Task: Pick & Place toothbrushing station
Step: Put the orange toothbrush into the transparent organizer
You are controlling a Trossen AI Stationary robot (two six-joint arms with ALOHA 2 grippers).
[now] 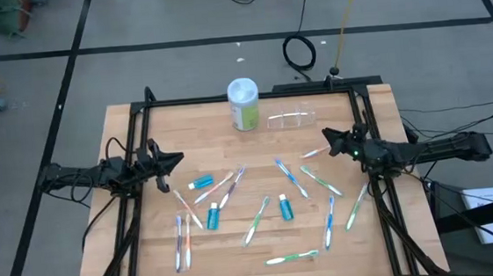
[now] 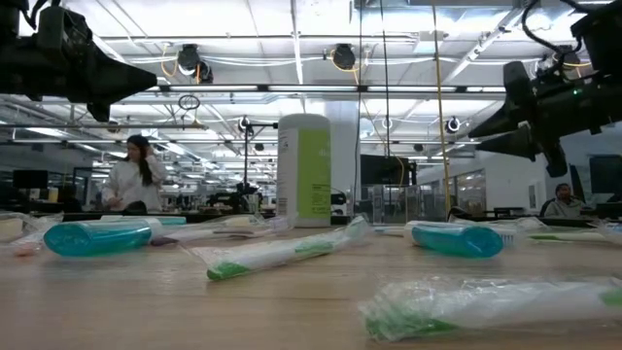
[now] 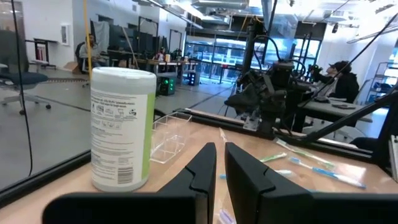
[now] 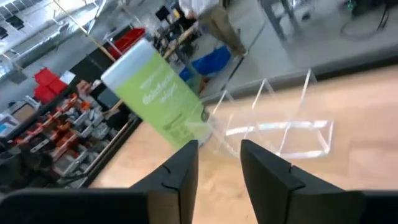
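Many toothbrushes scatter across wooden table; grey floor beyond.

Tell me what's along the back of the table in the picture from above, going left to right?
Left gripper → white and green canister → clear toothbrushing station → right gripper.

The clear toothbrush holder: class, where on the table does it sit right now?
In the high view, the clear toothbrush holder sits near the table's far edge, just right of the green-and-white wipes canister, ahead of the right gripper.
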